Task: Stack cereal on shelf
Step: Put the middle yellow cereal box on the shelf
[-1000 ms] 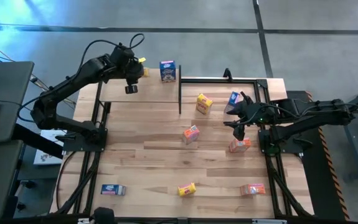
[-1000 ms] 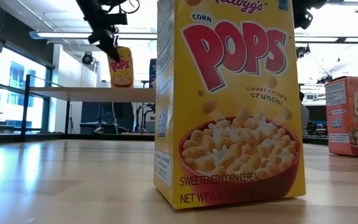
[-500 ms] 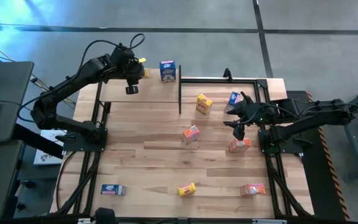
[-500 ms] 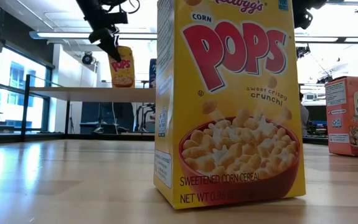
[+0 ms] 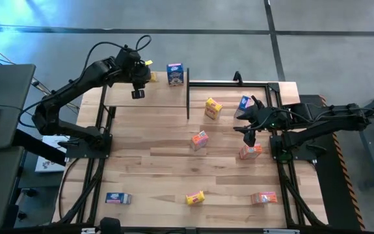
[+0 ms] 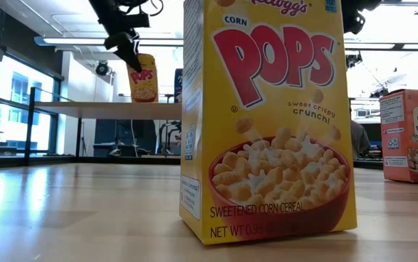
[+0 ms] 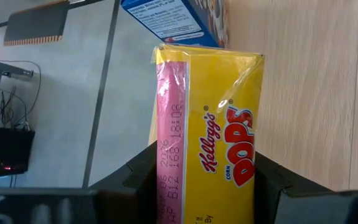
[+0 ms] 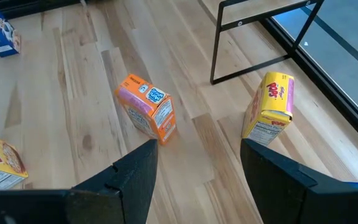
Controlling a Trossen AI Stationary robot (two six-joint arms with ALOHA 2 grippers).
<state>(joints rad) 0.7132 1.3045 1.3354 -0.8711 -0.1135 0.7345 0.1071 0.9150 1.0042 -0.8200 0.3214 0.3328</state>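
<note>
Cereal first: my left fingers [image 7: 197,186] are clamped on a small yellow cardboard Corn Pops box [image 7: 207,130], lifted above the light-wood shelf board with black metal posts [image 5: 154,96], near its far edge. Beside it, a blue cereal box [image 5: 175,73] stands upright on the shelf. My right fingers [image 8: 194,165] hang spread apart, gripping nothing, over the plank-patterned table [image 5: 154,175] (right-hand side), with an orange-red box [image 8: 146,109] and another yellow box [image 8: 269,107] on the wood ahead of them.
</note>
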